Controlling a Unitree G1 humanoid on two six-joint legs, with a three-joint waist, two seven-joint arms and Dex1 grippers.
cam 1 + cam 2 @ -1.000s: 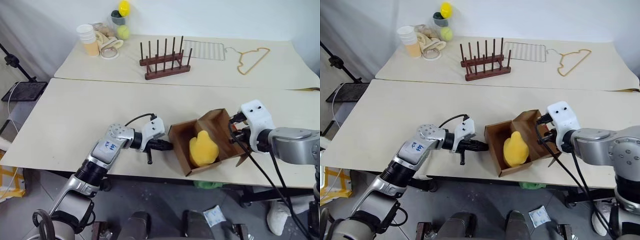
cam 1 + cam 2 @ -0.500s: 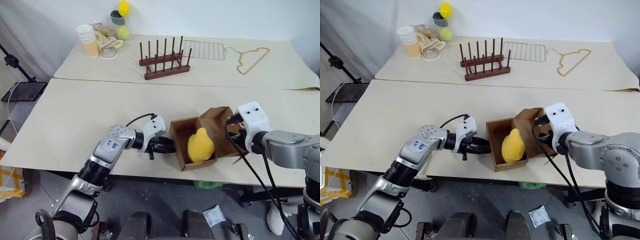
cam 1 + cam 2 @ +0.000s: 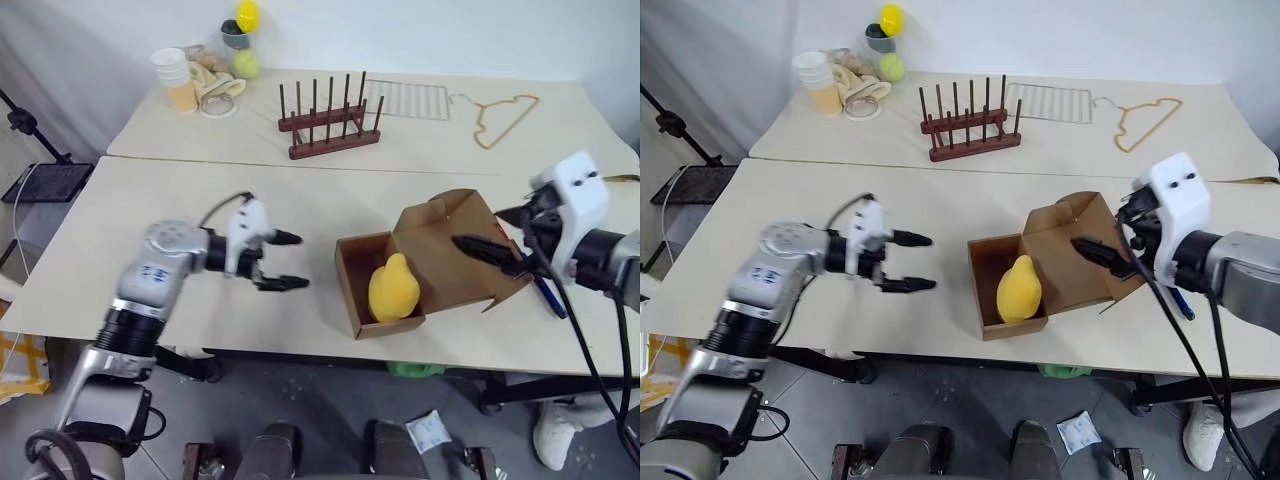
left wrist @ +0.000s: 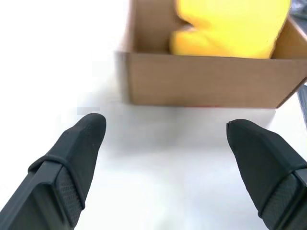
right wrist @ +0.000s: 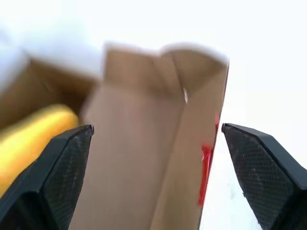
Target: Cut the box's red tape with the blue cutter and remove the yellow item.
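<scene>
Wooden peg rack (image 3: 330, 118), wire grid (image 3: 408, 100), yellow hanger (image 3: 505, 118), stacked cups (image 3: 176, 78) on far table (image 3: 560, 150).

Readable text: none on any object in these views.
Left arm (image 3: 152, 275): a white sticker at the left of the frame carries blue handwritten marks, too small to make out.
Box (image 3: 375, 290): plain brown card, no print legible.

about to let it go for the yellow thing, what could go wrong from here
The box sits close to the table's near edge; a push could slide it off. The open flap leans near the right gripper and may snag. The blue cutter lies loose by that arm.
</scene>
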